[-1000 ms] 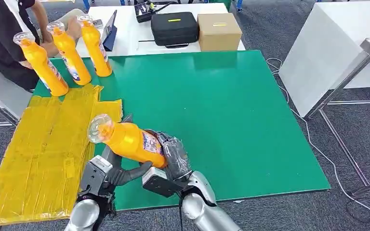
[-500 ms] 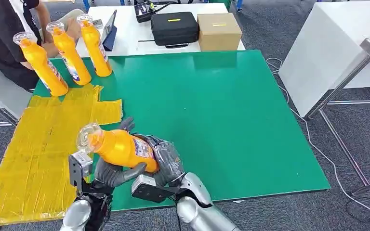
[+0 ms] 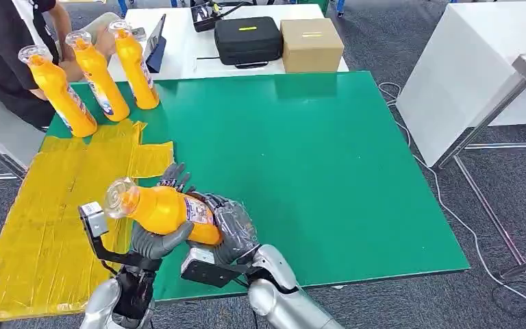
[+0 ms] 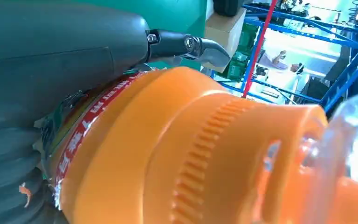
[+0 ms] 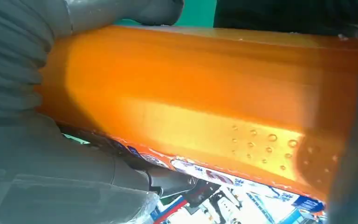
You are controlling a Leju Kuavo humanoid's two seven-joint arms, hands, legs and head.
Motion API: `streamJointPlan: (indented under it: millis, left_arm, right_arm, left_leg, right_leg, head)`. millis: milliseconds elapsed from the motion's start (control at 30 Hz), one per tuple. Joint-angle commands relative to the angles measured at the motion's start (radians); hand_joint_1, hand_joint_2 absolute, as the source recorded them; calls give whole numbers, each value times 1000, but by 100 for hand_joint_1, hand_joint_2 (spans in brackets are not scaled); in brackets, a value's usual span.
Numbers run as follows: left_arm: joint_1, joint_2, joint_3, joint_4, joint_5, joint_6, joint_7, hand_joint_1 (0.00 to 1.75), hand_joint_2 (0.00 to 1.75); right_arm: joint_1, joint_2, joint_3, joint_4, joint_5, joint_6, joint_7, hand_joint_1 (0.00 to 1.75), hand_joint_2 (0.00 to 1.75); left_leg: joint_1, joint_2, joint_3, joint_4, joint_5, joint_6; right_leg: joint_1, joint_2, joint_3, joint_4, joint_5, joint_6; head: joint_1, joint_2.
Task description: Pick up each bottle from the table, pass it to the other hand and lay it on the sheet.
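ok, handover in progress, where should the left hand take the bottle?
On the bare orange body between cap and label, from underneath on the cap side. The bottle lies nearly level above the table edge, clear cap toward the yellow sheet. The right hand covers the base end, so only the neck half is free. The left hand already cups it there, a sound spot in my view.
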Motion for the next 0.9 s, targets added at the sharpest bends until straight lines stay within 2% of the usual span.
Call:
streamJointPlan:
  millis: [33,333,367,400,433,900]
  left_arm:
    - [-81,6,23,70,19,-2,1,0,175]
    - [-75,6,18,64,8,4,-2,0,175]
    - [-71,4,21,62,8,4,-2,73,175]
    - [-68,4,17,61,2,4,-3,166,175]
    - [-65,3,14,59,-5,5,-6,175,175]
    - [-14,-7,-7,54,-56,29,-50,175,175]
  right_arm:
    - [-20,-23,32,74,18,-2,4,175,175]
    - [-21,-22,33,72,18,0,6,175,175]
    - [-19,-23,33,70,18,-1,7,175,175]
    - [-20,-24,34,72,19,-1,8,175,175]
    - [-21,-24,34,73,20,-1,9,175,175]
    - [44,-59,19,56,-11,-31,-20,175,175]
  left_leg:
    - [1,-5,5,-1,-1,-3]
    - [1,-4,4,-1,-1,-2]
    - [1,-3,2,-1,0,-2]
    - [1,-4,4,-1,-1,-2]
    - [1,-3,3,-1,-1,-2]
    - [1,-4,4,-2,-1,-2]
  right_leg:
    - [0,0,6,-2,-2,-1]
    - [0,-1,5,-1,-2,-1]
    - [0,0,3,-1,-1,0]
    - [0,0,5,-1,-2,-1]
    - [0,0,4,-1,-1,0]
    - [0,-1,5,-3,-1,0]
  head:
    - [0,0]
    - [0,0]
    - [0,0]
    - [0,0]
    - [0,0]
    - [0,0]
